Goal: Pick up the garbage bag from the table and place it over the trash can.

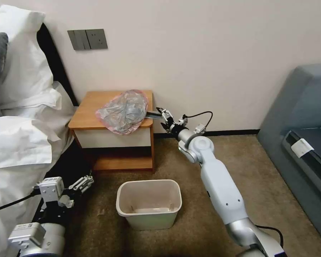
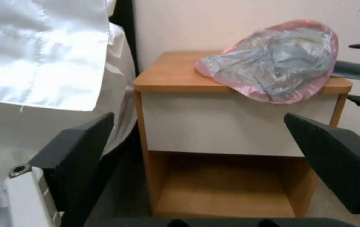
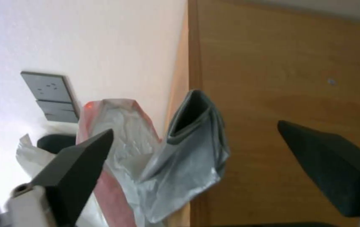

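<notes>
the left tool [image 1: 82, 184] waits low beside the bed, fingers spread, gripping nothing. farther off stands the trash can [image 1: 149, 203]. beyond, the right tool [image 1: 163, 117] gapes at the nightstand [image 1: 87, 114] edge, the garbage bag's edge between its fingers.

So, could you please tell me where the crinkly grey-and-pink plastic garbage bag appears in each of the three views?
Head view: the crinkly grey-pink garbage bag lies on the orange-brown wooden nightstand, overhanging its front edge.
Left wrist view: the bag sits upper right, on the same top.
Right wrist view: the bag hangs between the open jaws of the right gripper.
Shared landmark: the nightstand's orange-brown wood.
</notes>
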Available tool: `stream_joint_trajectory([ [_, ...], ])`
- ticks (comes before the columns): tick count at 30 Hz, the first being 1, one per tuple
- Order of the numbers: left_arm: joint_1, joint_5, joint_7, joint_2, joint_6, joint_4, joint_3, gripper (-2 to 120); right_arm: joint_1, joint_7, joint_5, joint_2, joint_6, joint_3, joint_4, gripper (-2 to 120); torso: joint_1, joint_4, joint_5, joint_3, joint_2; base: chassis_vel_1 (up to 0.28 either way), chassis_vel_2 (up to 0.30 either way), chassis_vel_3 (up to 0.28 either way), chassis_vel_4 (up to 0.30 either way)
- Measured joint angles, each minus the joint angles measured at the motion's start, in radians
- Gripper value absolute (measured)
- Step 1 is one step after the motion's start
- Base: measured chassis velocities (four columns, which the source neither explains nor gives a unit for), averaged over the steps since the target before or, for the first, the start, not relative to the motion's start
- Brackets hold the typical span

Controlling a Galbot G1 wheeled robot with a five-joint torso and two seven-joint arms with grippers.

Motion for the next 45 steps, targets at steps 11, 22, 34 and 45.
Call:
stream_joint_trajectory([
  [11,0.0,-0.001,0.0,-0.006,-0.002,0.0,-0.004,100,0.003,-0.003,-0.007,0.004,0.017,-0.01,-0.003,58,0.0,0.0,0.0001,0.0,0.0,0.0,0.0,0.0,0.0],
  [22,-0.001,-0.001,0.0,-0.006,-0.004,0.0,-0.004,100,-0.005,0.009,-0.011,-0.007,0.024,-0.009,0.011,14,0.0,0.0,0.0001,0.0,0.0,0.0,0.0,0.0,0.0],
  [34,-0.006,0.002,0.001,-0.007,-0.016,0.0,-0.001,100,-0.053,0.049,0.02,-0.045,0.028,-0.028,0.1,0,0.0,0.0,0.0001,0.0,0.0,0.0,0.0,0.0,0.0],
  [45,-0.01,0.012,0.002,-0.009,-0.026,0.0,0.007,100,-0.222,0.195,0.084,-0.115,0.07,-0.066,0.333,0,0.0,0.0,0.0002,0.0,0.0,0.0,0.0,0.0,0.0],
])
